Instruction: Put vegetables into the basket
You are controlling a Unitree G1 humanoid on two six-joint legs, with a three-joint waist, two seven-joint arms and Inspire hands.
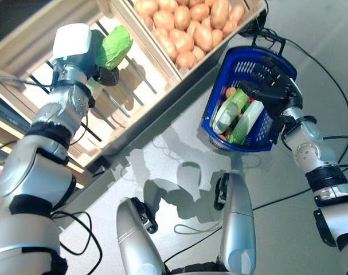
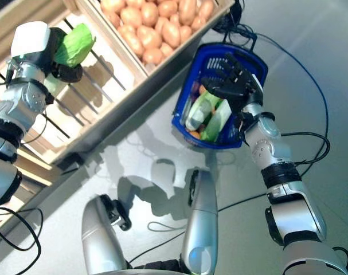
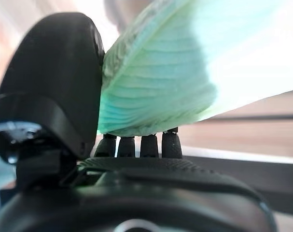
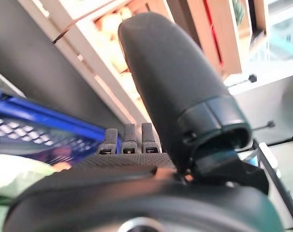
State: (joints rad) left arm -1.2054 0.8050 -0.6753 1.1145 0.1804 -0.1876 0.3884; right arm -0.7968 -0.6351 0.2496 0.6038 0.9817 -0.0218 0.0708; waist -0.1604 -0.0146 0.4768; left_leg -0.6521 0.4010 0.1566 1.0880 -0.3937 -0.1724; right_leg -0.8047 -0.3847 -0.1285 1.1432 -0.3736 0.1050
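Note:
My left hand (image 1: 102,73) is shut on a pale green leafy cabbage (image 1: 113,47), held up over the slatted wooden crate (image 1: 133,86) of the stand; in the left wrist view the cabbage (image 3: 185,72) sits between the thumb and the fingers (image 3: 136,145). The blue plastic basket (image 1: 216,100) stands on the grey floor to the right of the stand and holds green and white wrapped vegetables (image 1: 238,114) and a small orange one. My right hand (image 1: 271,86) is above the basket's right rim with its fingers straight and empty; it also shows in the right eye view (image 2: 234,80).
The wooden stand runs along the left and top, with a crate of potatoes (image 1: 188,26) next to the basket. Grey floor (image 1: 179,172) lies below the stand and basket.

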